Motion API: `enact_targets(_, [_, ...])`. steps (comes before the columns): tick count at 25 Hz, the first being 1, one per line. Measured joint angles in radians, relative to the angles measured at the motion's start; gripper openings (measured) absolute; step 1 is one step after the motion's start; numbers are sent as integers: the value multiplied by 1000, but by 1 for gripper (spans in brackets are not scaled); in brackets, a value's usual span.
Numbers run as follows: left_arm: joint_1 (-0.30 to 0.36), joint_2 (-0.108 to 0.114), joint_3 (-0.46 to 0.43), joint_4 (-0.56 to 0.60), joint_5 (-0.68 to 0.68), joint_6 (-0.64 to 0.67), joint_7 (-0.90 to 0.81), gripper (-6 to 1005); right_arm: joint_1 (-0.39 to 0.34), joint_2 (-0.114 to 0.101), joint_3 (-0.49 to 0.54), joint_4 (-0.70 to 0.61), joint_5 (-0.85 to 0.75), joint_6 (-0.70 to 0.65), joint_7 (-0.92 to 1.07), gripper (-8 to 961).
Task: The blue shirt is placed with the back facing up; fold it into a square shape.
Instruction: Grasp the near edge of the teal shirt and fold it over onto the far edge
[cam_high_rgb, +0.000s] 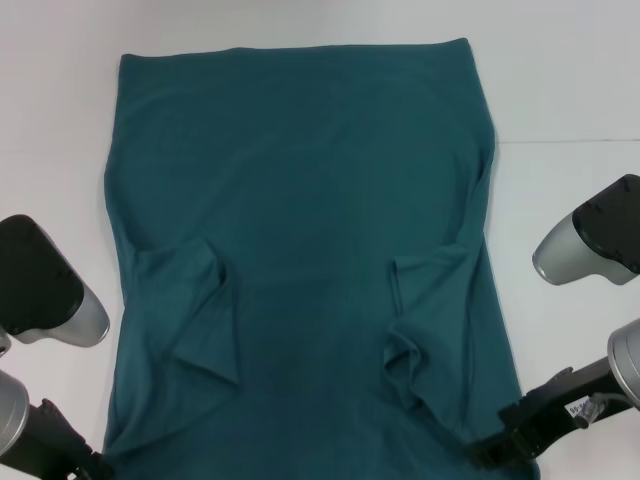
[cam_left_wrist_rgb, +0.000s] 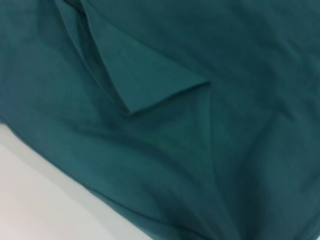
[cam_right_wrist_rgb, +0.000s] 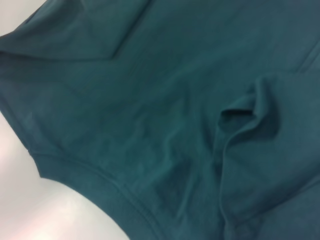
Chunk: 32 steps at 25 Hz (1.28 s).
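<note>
Nearby, both pincers at blue shirt corners

The blue shirt lies flat on the bench, its hem at the far edge and both sleeves folded inward over the body. The left end effector sits at the shirt's near left corner, the right end effector at its near right corner.
</note>
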Motion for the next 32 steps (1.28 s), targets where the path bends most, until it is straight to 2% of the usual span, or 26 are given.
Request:
enact_targets(7, [-6, 1, 0, -20, 0, -4, 1, 36, -3, 0, -8, -31, -30, -41, -5, 692])
enact_targets(12, [-8, 1, 0, -44, -1, -17, 3, 36, 20, -1, -8, -39, -107, -67, -34, 692])
enact_targets(17, [-9, 1, 0, -56, -5, -26, 4, 36, 37, -2, -9, -39, -111, -88, -46, 692])
enact_targets(26, [-10, 1, 0, -67, -9, -38, 4, 36, 57, 0, -78, -30, -155, -63, -48, 690])
enact_targets(32, [-25, 2, 0, -121, -11, -60, 5, 36, 67, 1, -119, 4, -165, -10, -46, 686])
